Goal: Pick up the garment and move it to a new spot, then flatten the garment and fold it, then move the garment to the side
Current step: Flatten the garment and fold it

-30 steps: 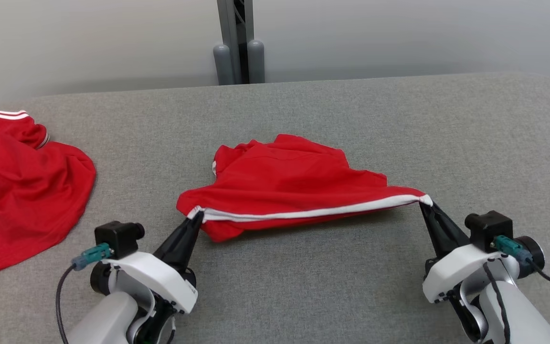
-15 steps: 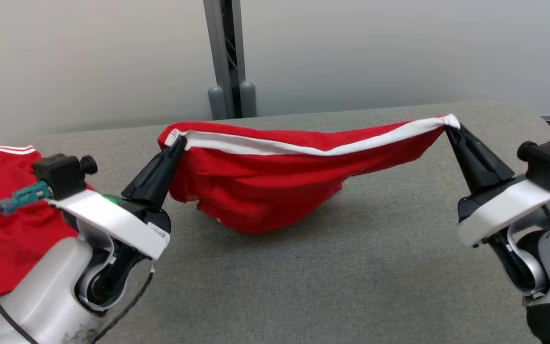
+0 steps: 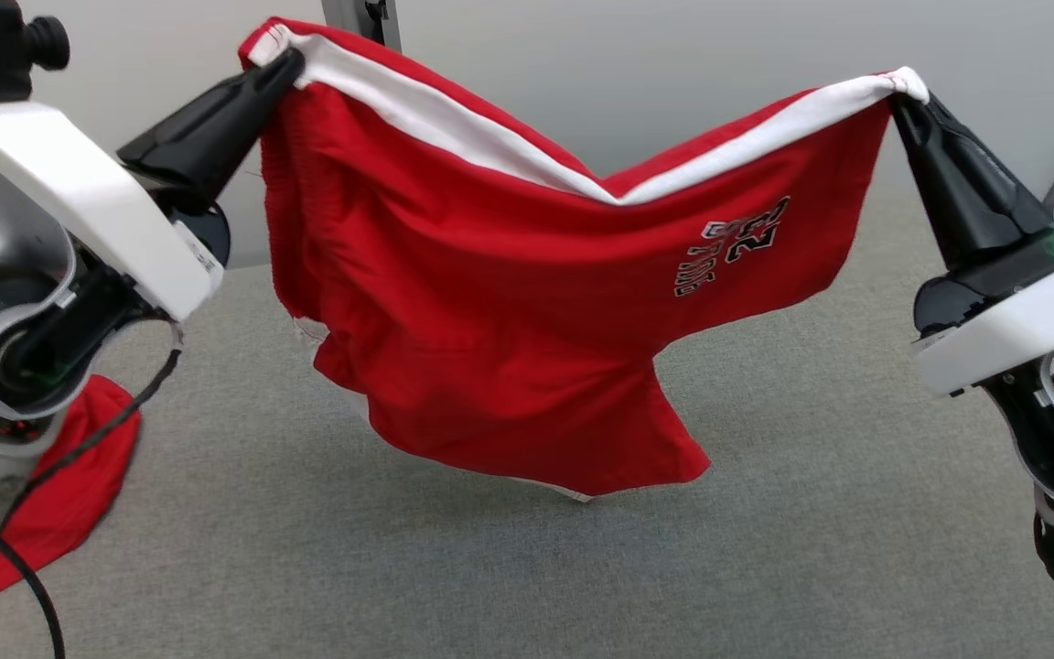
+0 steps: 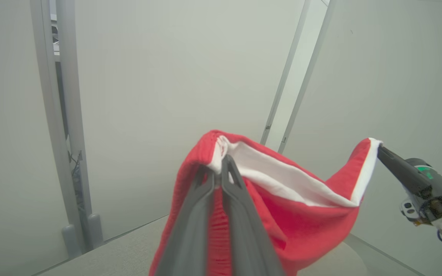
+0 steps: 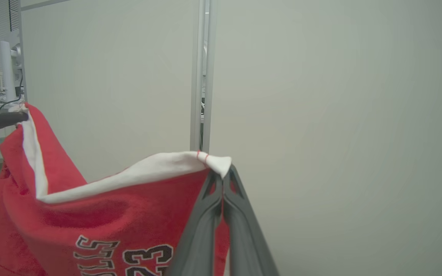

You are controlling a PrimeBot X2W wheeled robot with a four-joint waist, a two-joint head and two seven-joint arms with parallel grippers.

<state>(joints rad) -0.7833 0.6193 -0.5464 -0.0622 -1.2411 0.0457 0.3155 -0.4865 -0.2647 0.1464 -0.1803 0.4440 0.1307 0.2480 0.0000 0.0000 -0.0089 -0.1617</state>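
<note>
Now my left jaws and right jaws are each pressed together on one end of the white band (image 3: 454,124), and the shorts (image 3: 509,302) hang slack between them, above the worktop (image 3: 811,513). Soft, light, floppy cloth; band ends seem the firmest hold.

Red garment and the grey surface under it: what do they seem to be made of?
Red garment: looks like a thin, soft knit, probably a matte sports polyester; it sags and drapes in loose folds between its held corners. Grey surface: appears to be a matte woven or felt-like fabric covering, with a fine flecked texture and no shine.
</note>
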